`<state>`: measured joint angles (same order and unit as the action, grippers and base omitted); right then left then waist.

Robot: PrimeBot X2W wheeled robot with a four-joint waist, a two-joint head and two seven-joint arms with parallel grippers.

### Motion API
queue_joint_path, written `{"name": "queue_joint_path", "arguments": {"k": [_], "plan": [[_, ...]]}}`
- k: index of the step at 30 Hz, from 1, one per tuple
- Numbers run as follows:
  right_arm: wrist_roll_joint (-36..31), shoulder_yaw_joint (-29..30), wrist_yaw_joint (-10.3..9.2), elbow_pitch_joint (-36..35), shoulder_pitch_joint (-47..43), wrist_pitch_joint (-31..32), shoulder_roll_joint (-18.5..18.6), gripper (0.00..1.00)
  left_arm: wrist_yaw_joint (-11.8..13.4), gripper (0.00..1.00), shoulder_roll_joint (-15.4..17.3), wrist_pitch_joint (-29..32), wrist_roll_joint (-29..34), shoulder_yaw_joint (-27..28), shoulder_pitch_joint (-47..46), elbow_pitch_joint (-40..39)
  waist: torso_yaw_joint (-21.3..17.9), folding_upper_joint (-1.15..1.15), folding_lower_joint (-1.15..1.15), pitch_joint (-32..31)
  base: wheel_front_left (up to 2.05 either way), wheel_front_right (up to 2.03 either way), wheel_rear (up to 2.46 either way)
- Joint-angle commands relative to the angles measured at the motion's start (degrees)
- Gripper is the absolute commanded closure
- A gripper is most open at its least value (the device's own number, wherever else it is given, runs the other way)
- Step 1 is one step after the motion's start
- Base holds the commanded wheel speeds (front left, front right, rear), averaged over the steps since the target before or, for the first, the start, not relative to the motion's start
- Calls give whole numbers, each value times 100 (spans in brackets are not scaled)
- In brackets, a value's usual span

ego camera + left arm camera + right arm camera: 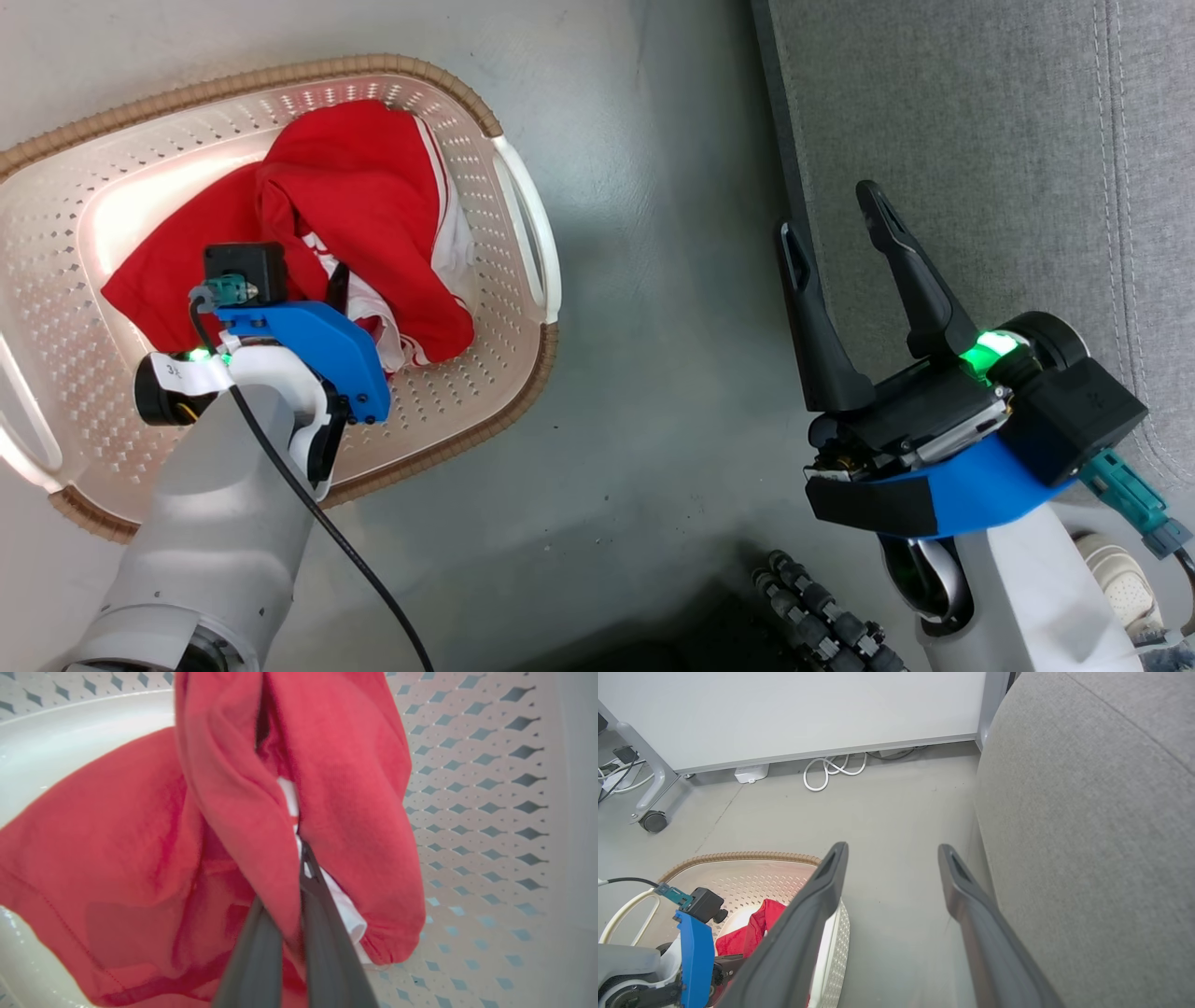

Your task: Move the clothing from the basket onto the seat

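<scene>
The clothing (364, 187) is bright red, with white trim and thin white stripes along one edge. The basket (75, 308) is cream-white, its walls patterned with rows of small diamond-shaped holes. Its rim (280, 75) is brown with a woven look, and its handles (523, 224) are white. The seat (980, 140) is mottled grey fabric crossed by a line of pale stitching. The floor (653, 280) is plain grey. The left gripper (302, 858) and right gripper (831, 215) have dark grey fingers, with blue wrist mounts and green lights.
</scene>
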<state>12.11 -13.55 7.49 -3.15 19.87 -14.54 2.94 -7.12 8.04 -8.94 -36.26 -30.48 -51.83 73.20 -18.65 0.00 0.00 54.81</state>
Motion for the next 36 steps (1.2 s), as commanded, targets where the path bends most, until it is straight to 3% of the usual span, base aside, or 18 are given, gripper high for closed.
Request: {"name": "queue_joint_path", "arguments": {"k": [1, 15, 36], "plan": [[-38, 16, 1, 3, 111, -31, -9, 0, -40, 100, 3, -21, -5, -18, -65, 4, 3, 0, 0, -7, 0, 0, 0], [-127, 19, 1, 98, 131, 12, -9, 0, -50, 100, -177, -182, -187, -68, 110, 27, 187, 0, 0, -537, 0, 0, 0], [-252, 128, 1, 528, -556, 427, -5, 0, -55, 100, -466, -554, -641, -792, 1340, -777, 966, 0, 0, -3273, 0, 0, 0]]}}
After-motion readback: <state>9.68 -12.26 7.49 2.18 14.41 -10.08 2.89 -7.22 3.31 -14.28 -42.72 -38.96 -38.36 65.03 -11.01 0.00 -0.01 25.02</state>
